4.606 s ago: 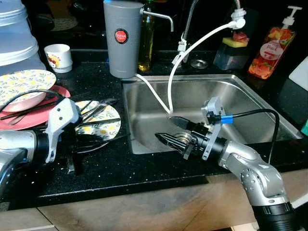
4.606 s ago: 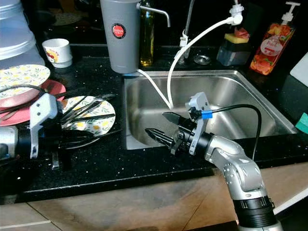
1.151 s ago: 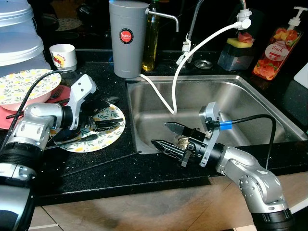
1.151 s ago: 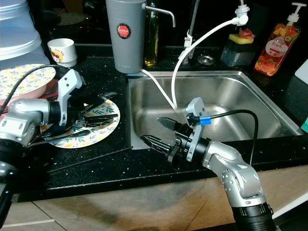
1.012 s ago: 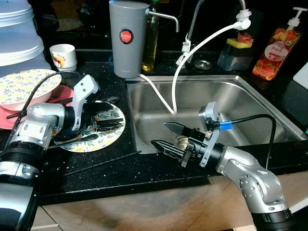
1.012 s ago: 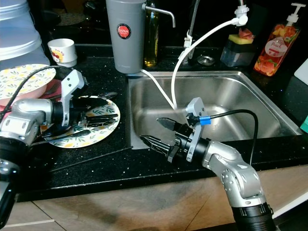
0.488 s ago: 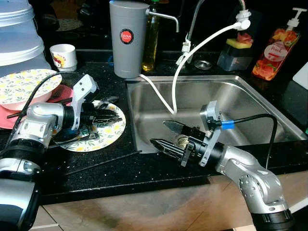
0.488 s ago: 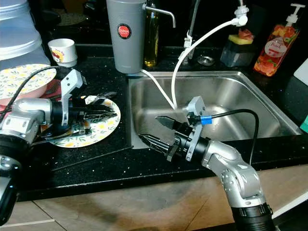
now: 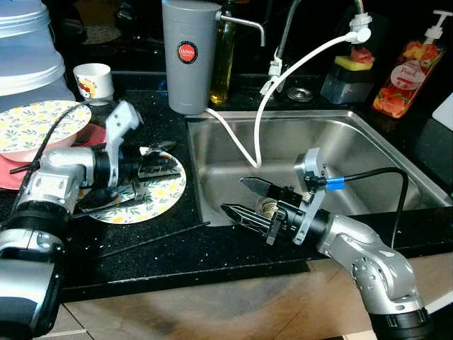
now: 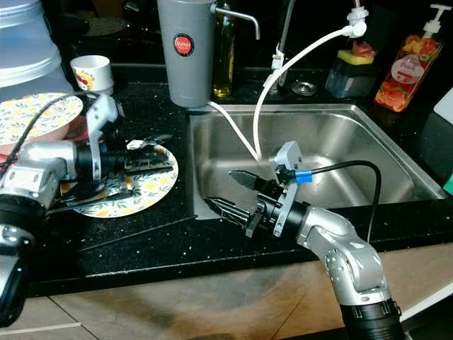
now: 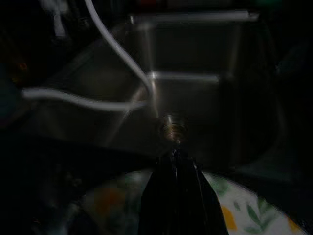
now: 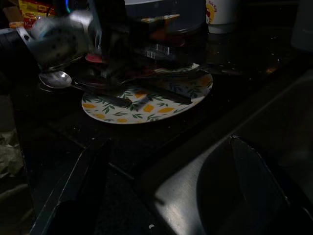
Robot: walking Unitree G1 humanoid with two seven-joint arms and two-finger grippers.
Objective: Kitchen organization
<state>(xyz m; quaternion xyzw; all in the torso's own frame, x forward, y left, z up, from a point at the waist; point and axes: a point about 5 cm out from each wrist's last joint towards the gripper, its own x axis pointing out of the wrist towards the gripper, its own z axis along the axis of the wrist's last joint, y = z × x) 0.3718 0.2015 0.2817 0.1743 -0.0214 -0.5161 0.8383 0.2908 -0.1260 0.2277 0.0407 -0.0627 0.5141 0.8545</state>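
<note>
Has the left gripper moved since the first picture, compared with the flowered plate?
Yes. The left gripper went from the front left rim of the flowered plate to above it, toward the sink.

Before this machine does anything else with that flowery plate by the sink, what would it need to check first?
1. Left gripper over the leaf-patterned round plate: ok.
2. Left gripper holding anything: cannot tell; its fingers look closed together in the left wrist view.
3. Dark cutlery lying across the plate, could slide if it tips: not ok.
4. Thin black stick on the black counter in front of the plate: not ok.
5. Right gripper open, at the steel sink front edge, away from the plate: ok.
</note>
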